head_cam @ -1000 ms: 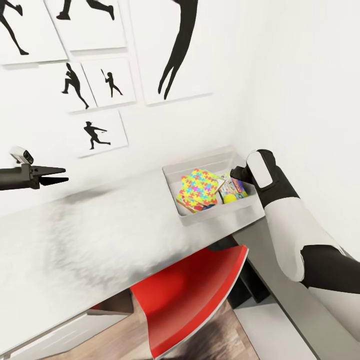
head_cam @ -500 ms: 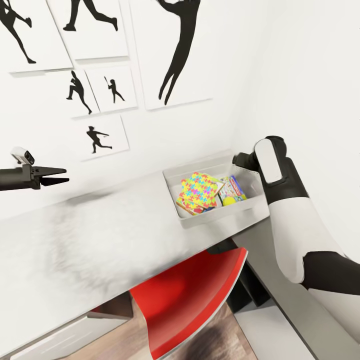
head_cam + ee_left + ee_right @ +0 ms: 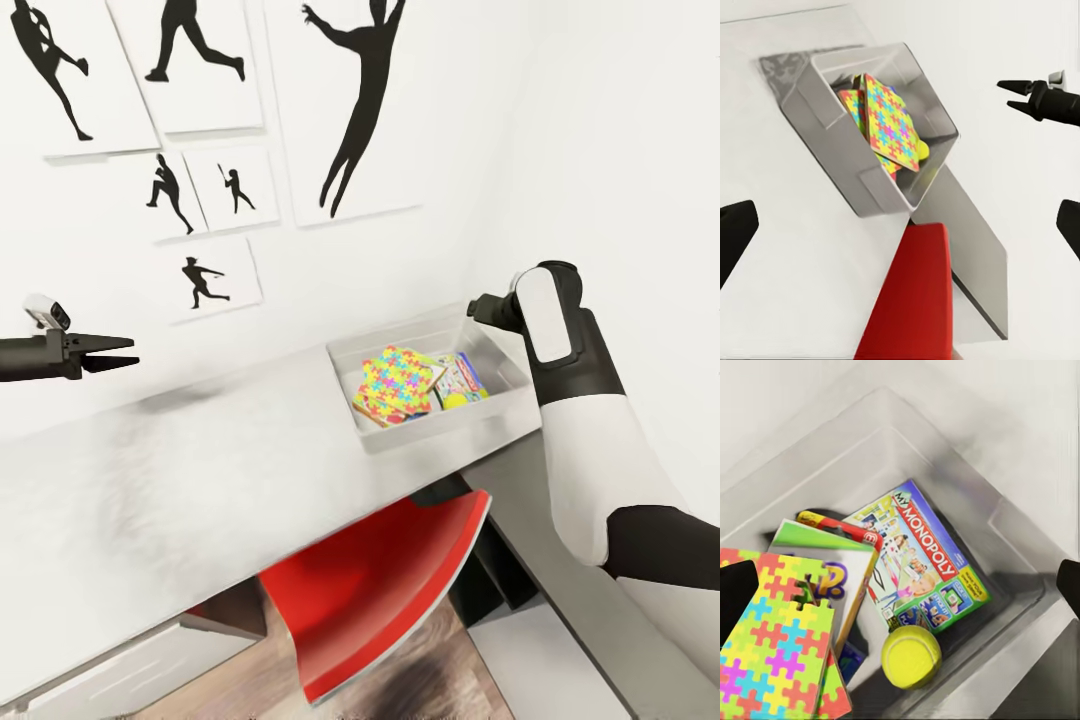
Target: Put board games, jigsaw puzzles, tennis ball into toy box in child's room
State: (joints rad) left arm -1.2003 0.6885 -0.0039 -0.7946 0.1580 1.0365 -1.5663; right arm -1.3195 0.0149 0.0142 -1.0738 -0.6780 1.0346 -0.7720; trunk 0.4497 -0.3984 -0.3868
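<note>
The grey toy box [image 3: 375, 437] stands at the table's far right end against the wall. Inside lie the colourful jigsaw puzzles [image 3: 400, 380], a Monopoly board game [image 3: 922, 559], another board game box [image 3: 832, 574] and the yellow tennis ball [image 3: 911, 656]. My right gripper [image 3: 478, 308] hangs open over the box's far right corner with nothing between its fingers; it also shows as the right gripper [image 3: 1016, 96]. My left gripper [image 3: 118, 352] is open and empty, held above the table's left part, well away from the box.
A red chair [image 3: 380, 580] is tucked under the white table [image 3: 150, 480] just in front of the box. Silhouette pictures [image 3: 350, 100] hang on the wall behind. A lower grey surface [image 3: 560, 560] runs along the right wall.
My right gripper has risen out of the toy box towards its far right corner. The head camera has shifted slightly. The left arm has held still.
</note>
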